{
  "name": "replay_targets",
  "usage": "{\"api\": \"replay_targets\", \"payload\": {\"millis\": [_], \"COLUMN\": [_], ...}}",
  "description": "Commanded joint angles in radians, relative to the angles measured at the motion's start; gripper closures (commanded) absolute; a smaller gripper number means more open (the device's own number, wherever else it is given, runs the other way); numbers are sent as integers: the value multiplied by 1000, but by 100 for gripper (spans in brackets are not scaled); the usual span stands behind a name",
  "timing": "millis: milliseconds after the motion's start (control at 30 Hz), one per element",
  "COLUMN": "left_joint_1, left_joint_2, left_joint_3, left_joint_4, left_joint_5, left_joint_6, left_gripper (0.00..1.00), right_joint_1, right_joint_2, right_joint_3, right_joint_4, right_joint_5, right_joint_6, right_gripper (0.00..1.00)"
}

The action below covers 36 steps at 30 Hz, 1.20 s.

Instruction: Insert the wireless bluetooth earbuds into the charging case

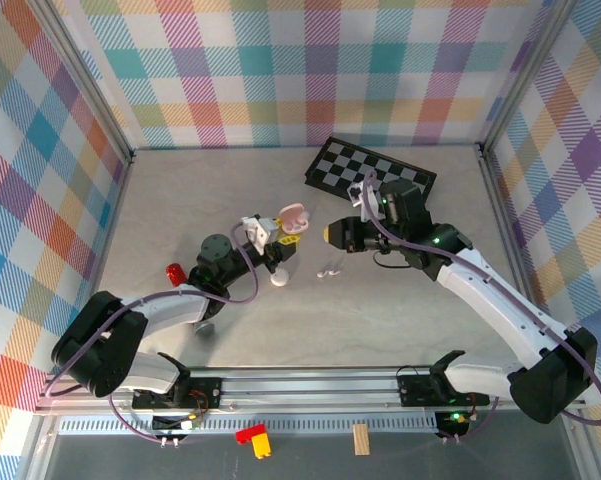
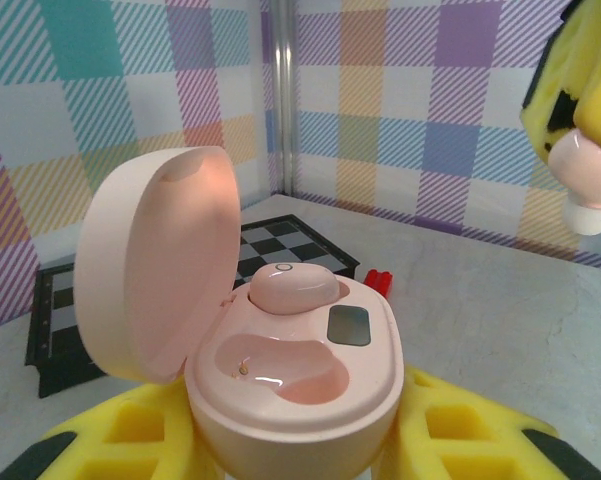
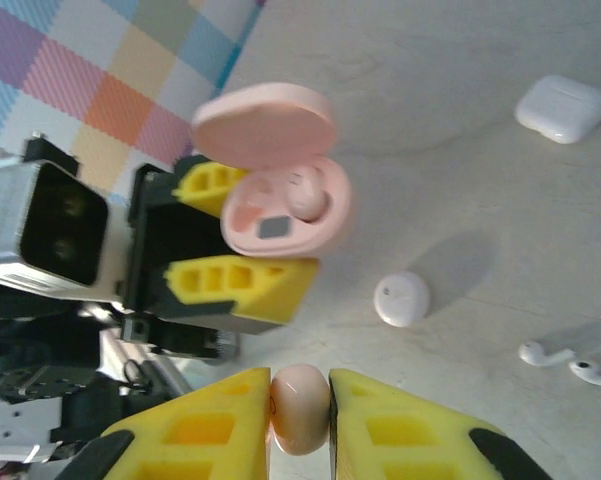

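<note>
A pale pink charging case (image 2: pixel 310 400) stands with its lid (image 2: pixel 155 260) swung open, and my left gripper (image 2: pixel 292 445) is shut on its base between yellow pads. One pink earbud (image 2: pixel 293 285) sits in the far socket; the near socket (image 2: pixel 280 365) is bare. In the top view the case (image 1: pixel 293 217) lies just left of my right gripper (image 1: pixel 332 235). My right gripper (image 3: pixel 300 395) is shut on a second pink earbud (image 3: pixel 300 410), a short way from the open case (image 3: pixel 285 205). That held earbud (image 2: pixel 590 175) hangs at the upper right of the left wrist view.
Two white earbuds (image 3: pixel 545 352) lie on the table near a round white case (image 3: pixel 401 299). A white rectangular case (image 3: pixel 563 108) sits farther off. A checkered board (image 1: pixel 370 172) lies at the back, a small red block (image 1: pixel 175 272) at the left.
</note>
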Motion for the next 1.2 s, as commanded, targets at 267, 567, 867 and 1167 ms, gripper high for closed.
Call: {"api": "replay_targets", "payload": {"millis": [267,567,867,1167], "left_joint_1": [-127,-162,-172,-176], "left_joint_2": [43,70,51,28], "left_joint_3": [87,107,103,111], "left_joint_4": [4,33,31,8], "left_joint_5": [-87,-99,-79,-69], "left_joint_6": [129,122,112,96], "left_gripper": [69,69,69,69], "right_joint_1": [-2,-2,-2,-3], "right_joint_2": [57,63,78,61], "right_joint_3": [76,73,59,15], "right_joint_4": [82,80,89,134], "right_joint_5": [-130,-117,-90,-50], "right_joint_6": [27,24,9,9], "right_gripper": [79,79,79,79]}}
